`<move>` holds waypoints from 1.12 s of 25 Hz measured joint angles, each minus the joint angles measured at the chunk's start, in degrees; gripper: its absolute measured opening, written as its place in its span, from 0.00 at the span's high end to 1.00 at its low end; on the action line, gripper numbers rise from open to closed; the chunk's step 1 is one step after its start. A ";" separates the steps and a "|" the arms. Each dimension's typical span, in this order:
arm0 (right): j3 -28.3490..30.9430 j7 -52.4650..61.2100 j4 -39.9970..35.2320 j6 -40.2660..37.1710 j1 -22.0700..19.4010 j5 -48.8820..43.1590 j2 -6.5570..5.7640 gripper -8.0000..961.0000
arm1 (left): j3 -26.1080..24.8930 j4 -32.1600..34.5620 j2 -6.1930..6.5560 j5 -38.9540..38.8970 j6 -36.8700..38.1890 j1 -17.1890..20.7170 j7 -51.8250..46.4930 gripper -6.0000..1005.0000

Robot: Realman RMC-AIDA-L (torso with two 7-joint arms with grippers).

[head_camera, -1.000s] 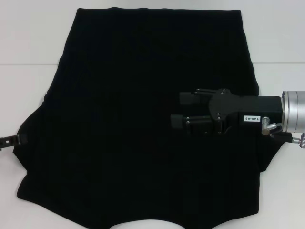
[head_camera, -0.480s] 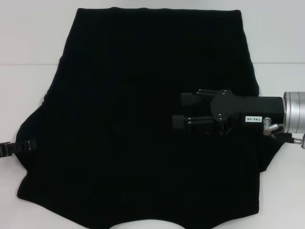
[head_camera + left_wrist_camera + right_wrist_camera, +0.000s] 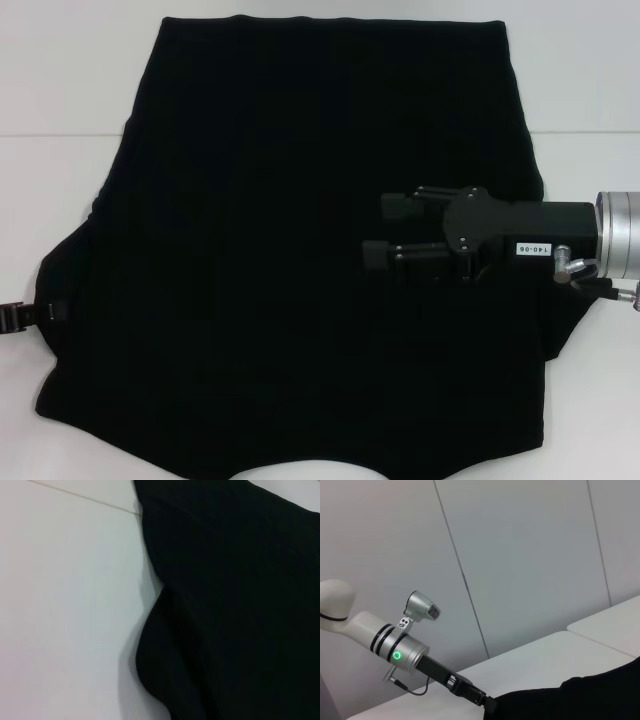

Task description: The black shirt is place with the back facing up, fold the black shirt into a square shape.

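The black shirt [image 3: 300,230] lies spread flat over most of the white table [image 3: 60,90], plain side up, with no lettering showing. My right gripper [image 3: 383,231] hovers over the shirt's right half, pointing left, open with nothing between its fingers. My left gripper [image 3: 30,314] sits at the shirt's left sleeve edge, mostly cut off by the frame. The left wrist view shows that sleeve's edge of the shirt [image 3: 240,605] against the table [image 3: 65,605]. In the right wrist view the left gripper [image 3: 481,699] meets the shirt's edge [image 3: 580,700].
Bare white table shows along the far side and both sides of the shirt. A seam line crosses the table [image 3: 575,130]. Grey wall panels [image 3: 520,555] stand behind the left arm [image 3: 402,652].
The left gripper has slid toward me along the sleeve edge, reaching in over the fabric and drawing back a little. The right gripper has barely shifted.
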 joint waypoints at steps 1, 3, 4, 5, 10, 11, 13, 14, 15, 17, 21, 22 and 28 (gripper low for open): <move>0.01 0.00 0.01 0.03 0.03 0.00 0.00 0.08 | 0.00 0.01 0.02 0.02 -0.03 0.00 -0.01 0.44; 0.01 0.00 0.05 0.09 0.08 0.00 0.02 0.08 | -0.05 0.02 0.07 0.05 -0.07 -0.04 -0.09 0.48; 0.01 0.00 0.06 0.10 0.10 0.00 0.04 0.08 | -0.09 0.03 0.09 0.06 -0.09 -0.05 -0.15 0.50; 0.01 0.00 0.06 0.12 0.10 0.00 0.06 0.08 | -0.12 0.03 0.12 0.06 -0.10 -0.06 -0.24 0.52; 0.01 0.00 0.05 0.20 0.18 0.00 0.09 0.08 | -0.16 0.04 0.14 0.06 -0.14 -0.06 -0.44 0.72; 0.01 0.00 0.06 0.20 0.21 0.00 0.09 0.08 | -0.18 0.05 0.15 0.06 -0.17 -0.06 -0.45 0.78; 0.01 0.00 0.11 0.23 0.23 0.00 0.09 0.08 | -0.26 0.05 0.15 0.06 -0.28 -0.06 -0.46 0.86; 0.01 0.00 0.14 0.25 0.24 0.00 0.09 0.08 | -0.29 0.05 0.15 0.06 -0.36 -0.06 -0.47 0.88; 0.01 0.00 0.16 0.31 0.24 0.03 0.10 0.08 | -0.34 0.05 0.15 0.06 -0.50 -0.06 -0.47 0.91; 0.01 0.00 0.19 0.42 0.25 0.19 0.14 0.08 | -0.40 0.08 0.12 0.06 -0.86 -0.02 -0.49 0.97; 0.01 0.00 0.35 0.55 0.24 1.10 0.20 0.08 | -1.37 0.44 0.12 -0.02 -1.32 0.33 -0.43 1.00; 0.01 0.00 0.48 0.63 0.23 1.24 0.20 0.08 | -1.91 0.48 0.15 -0.03 -1.40 0.40 -0.34 1.00; -0.02 0.00 1.98 2.52 0.30 1.73 0.18 0.08 | -5.20 1.74 0.58 0.22 -1.48 1.35 0.33 1.00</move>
